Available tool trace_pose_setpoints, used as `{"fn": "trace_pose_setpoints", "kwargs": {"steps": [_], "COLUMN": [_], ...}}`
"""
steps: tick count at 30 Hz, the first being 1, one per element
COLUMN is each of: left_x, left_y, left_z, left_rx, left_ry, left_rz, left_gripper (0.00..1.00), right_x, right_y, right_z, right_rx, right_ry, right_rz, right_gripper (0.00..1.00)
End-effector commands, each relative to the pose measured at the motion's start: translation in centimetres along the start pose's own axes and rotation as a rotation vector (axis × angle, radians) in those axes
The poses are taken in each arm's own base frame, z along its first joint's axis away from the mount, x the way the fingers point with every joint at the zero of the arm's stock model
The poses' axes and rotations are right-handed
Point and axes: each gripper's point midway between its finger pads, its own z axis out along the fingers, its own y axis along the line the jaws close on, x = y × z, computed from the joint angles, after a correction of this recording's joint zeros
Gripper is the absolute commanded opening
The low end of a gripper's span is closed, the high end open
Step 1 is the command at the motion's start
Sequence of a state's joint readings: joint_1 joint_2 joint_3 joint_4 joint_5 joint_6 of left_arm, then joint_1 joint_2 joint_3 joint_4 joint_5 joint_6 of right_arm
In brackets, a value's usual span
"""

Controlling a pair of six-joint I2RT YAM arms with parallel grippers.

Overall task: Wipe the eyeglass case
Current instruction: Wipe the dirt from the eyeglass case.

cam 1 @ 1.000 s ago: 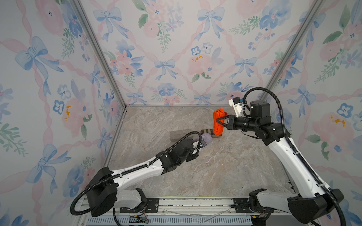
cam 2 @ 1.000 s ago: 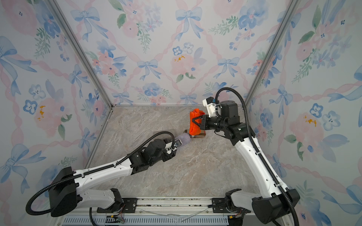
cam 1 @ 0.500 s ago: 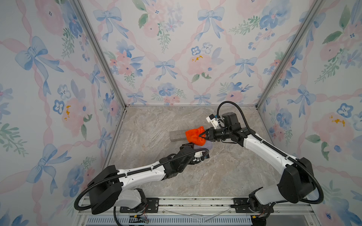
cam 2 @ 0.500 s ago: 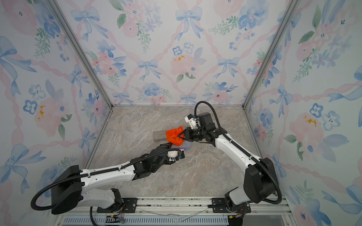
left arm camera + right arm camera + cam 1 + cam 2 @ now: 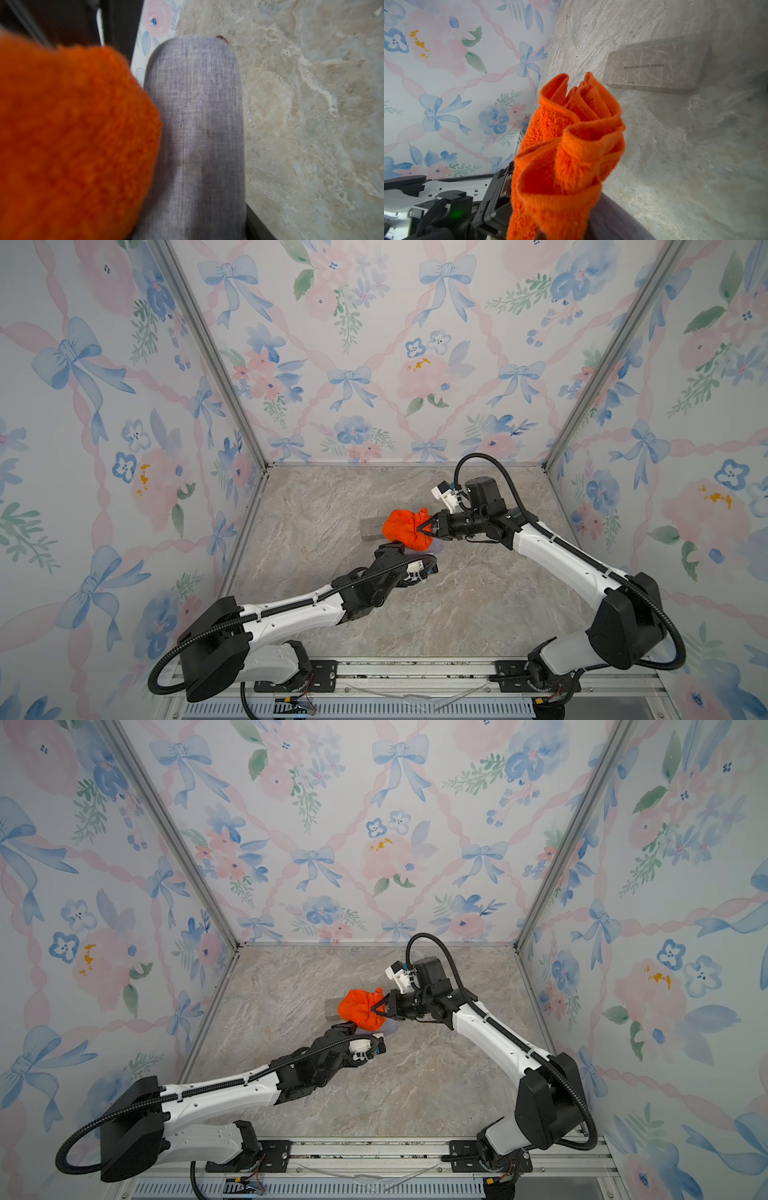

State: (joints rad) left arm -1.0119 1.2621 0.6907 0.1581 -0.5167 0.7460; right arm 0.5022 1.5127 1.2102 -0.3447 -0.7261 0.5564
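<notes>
Having swung in from the far right, the right end effector (image 5: pixel 426 528) is clenching a crumpled orange terry cloth (image 5: pixel 402 529) and holding it against the grey-lilac woven fabric eyeglass case (image 5: pixel 195 124), which the left end effector (image 5: pixel 392 549) is grasping over the middle of the marble-patterned table (image 5: pixel 457 605).

The table (image 5: pixel 457 614) is a slab with a beige-grey marble pattern, pale veins running across it, seen in both top views (image 5: pixel 415 1094) and in both wrist views (image 5: pixel 675 166) (image 5: pixel 311 124). At 6 o'clock it ends at an aluminium rail (image 5: pixel 415 668).

A flat grey box lies directly on it, just off centre toward 11 o'clock, lying flat with its long side running 9 to 3 o'clock. Its 3 o'clock end is hidden in both top views (image 5: pixel 331 1011). The right wrist view shows its top (image 5: pixel 654 66) printed "REFUELING FOR CHINA". The top seems veined like the table, though that may be only shading.
</notes>
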Motion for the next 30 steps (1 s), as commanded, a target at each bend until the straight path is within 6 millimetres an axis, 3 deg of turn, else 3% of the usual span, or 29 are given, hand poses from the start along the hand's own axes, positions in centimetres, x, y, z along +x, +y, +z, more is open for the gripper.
{"fn": "trace_pose_setpoints", "kwargs": {"steps": [1, 5, 8, 11, 15, 18, 22, 26, 30], "left_x": [-2.7, -2.0, -1.6, -1.2, -1.8, -2.7, -5.7, -8.5, -9.4], "left_y": [5.2, 5.8, 5.5, 5.1, 4.4, 3.8, 3.6, 3.8, 4.7], "left_z": [-1.7, -2.3, -2.5, -2.6, -2.9, -3.1, -4.3, -5.8, -6.8], "left_rx": [-0.167, -0.192, -0.176, -0.139, -0.024, 0.146, 0.426, 0.608, 0.718], "left_ry": [-0.110, -0.104, -0.087, -0.066, -0.066, -0.083, -0.213, -0.306, -0.364], "left_rz": [-0.103, -0.121, -0.132, -0.162, -0.280, -0.448, -0.707, -0.816, -0.879], "left_gripper": [0.11, 0.11, 0.11, 0.10, 0.10, 0.10, 0.11, 0.11, 0.13], "right_x": [1.5, 3.2, 3.8, 3.2, 2.5, 2.7, 3.8, 5.1, 5.3], "right_y": [-2.7, -6.6, -7.4, -6.4, -3.0, 0.4, 4.7, 8.6, 10.1], "right_z": [-0.7, -3.5, -6.2, -9.3, -12.9, -14.2, -13.7, -10.9, -8.2], "right_rx": [0.061, 0.140, 0.160, 0.185, 0.191, 0.131, 0.109, 0.052, 0.045], "right_ry": [0.067, 0.069, 0.024, -0.092, -0.232, -0.307, -0.341, -0.288, -0.175], "right_rz": [0.058, 0.122, 0.142, 0.094, -0.025, -0.139, -0.330, -0.513, -0.616], "right_gripper": [0.00, 0.00, 0.00, 0.00, 0.00, 0.00, 0.00, 0.00, 0.00]}}
